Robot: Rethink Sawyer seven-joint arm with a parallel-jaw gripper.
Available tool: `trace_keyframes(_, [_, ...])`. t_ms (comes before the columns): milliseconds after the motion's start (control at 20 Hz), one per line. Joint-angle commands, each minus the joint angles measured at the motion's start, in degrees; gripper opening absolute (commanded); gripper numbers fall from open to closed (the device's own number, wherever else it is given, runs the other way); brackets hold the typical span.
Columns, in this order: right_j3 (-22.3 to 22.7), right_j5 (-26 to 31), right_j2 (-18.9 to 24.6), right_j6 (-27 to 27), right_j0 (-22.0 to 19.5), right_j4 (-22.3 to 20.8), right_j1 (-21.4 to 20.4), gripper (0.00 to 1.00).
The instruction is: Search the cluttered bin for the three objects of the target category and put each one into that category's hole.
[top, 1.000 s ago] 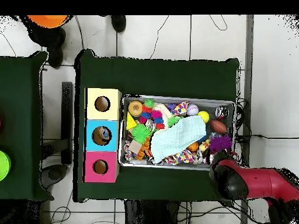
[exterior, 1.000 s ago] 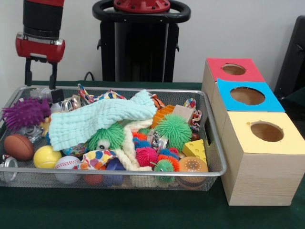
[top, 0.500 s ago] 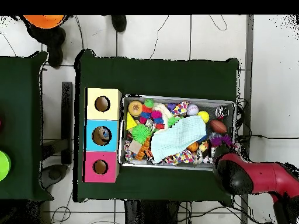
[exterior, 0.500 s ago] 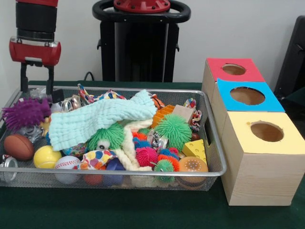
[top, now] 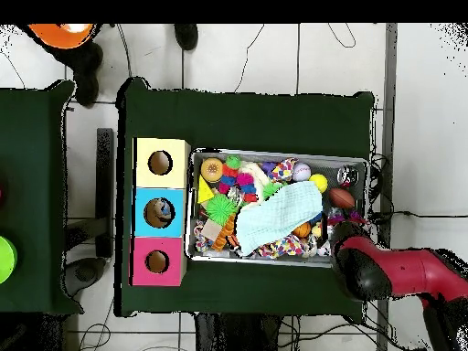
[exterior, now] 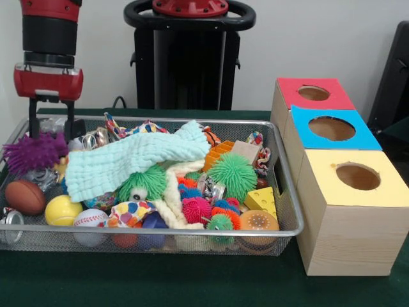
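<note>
Gripper (exterior: 50,125) up at the far left corner of the bin (exterior: 289,224), two dark fingers (exterior: 68,121) hanging down at a slant and spread apart, nothing between them; from the front view the tips sit at the back rim, just above the purple spiky toy (exterior: 33,152), and whether they touch anything in there cannot be told. From overhead, the red arm (top: 411,274) reaches in from the right and its black wrist covers that same corner of the bin (top: 274,154). Bin itself sits on the green desk (exterior: 160,281), packed full: a pale mint cloth (exterior: 131,160) draped across the middle, a green fuzzy toy with an eye (exterior: 142,183) under its edge, a second green spiky ball (exterior: 232,174) to the right, a pink spiky ball (exterior: 196,209) in front. Along the near left side, a small brown football (exterior: 24,196), a yellow ball (exterior: 62,210) and a baseball (exterior: 91,222) in a row. Right beside the bin stand three wooden boxes, each with a round hole on top: yellow box (exterior: 354,211) nearest, blue box (exterior: 329,131) in the middle, red box (exterior: 311,94) farthest back.
</note>
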Motion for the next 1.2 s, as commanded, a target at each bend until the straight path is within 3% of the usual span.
trace_keyframes(50, [-7.3, -5.1, 2.1, -5.0, -0.4, -8.0, 8.3, 1.00])
trace_keyframes(450, [-9.3, -6.7, 0.4, -3.4, 0.4, -10.8, 9.1, 1.00])
trace_keyframes(1000, [-14.0, -6.9, -7.8, -0.3, 6.6, -16.7, 4.7, 1.00])
trace_keyframes(1200, [-15.2, -6.8, -10.5, 0.9, 8.5, -18.1, 5.0, 1.00])
